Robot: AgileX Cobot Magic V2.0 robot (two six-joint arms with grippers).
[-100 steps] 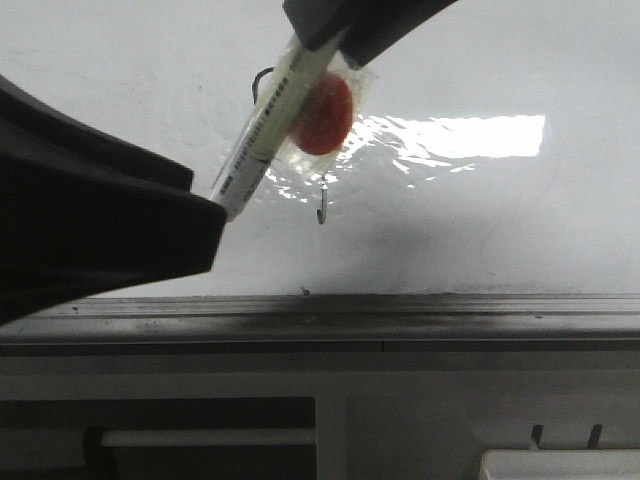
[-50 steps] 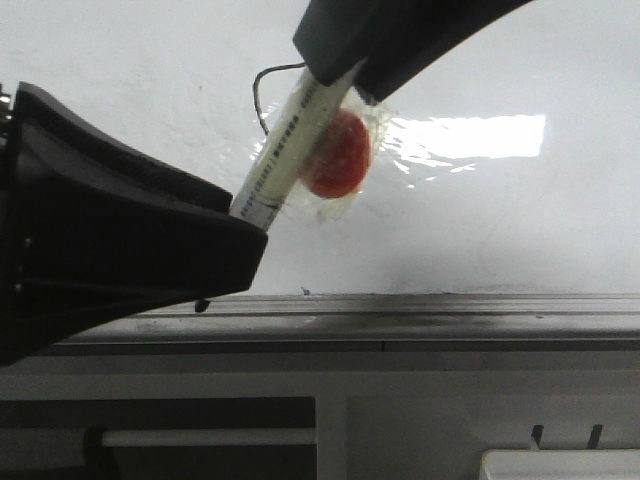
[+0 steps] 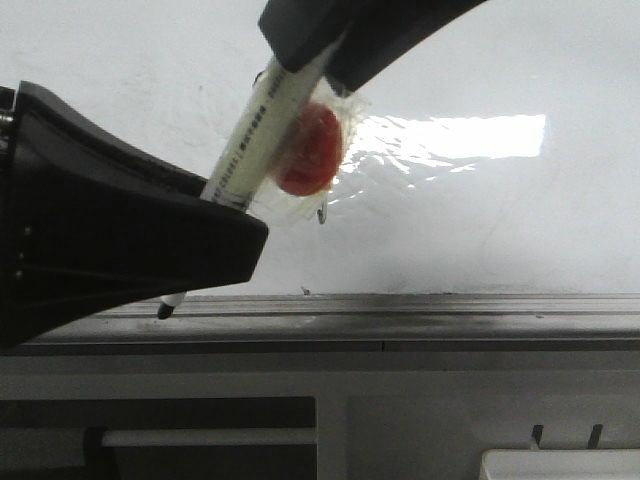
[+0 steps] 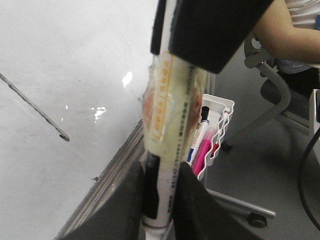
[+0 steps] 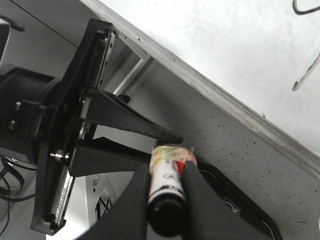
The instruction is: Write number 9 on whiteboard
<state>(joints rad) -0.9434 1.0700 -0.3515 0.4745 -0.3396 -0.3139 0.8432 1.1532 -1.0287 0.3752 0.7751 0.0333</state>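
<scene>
From the front, whiteboard [image 3: 520, 220] stood glossy, glare patch bright, grey rail [image 3: 420, 310] along lower edge. Marker [image 3: 245, 150] with taped red disc [image 3: 308, 150] was clamped at both ends: left gripper [image 4: 159, 200] near tip, right gripper [image 5: 167, 192] on top. Number 9 [image 4: 35, 107] lay mostly behind marker; hook visible. Barrel print was unreadable.

— How much of the thin dark hand-drawn number 9 [image 3: 321, 213] shows from the front?

— Only its hook; the pale taped marker [image 3: 250, 140] and its red wrapped blob [image 3: 308, 150] cover the rest.

— And the marker's tip?

— The black left gripper [image 3: 215, 235] hides the lower barrel; the print is too blurred to read.
</scene>
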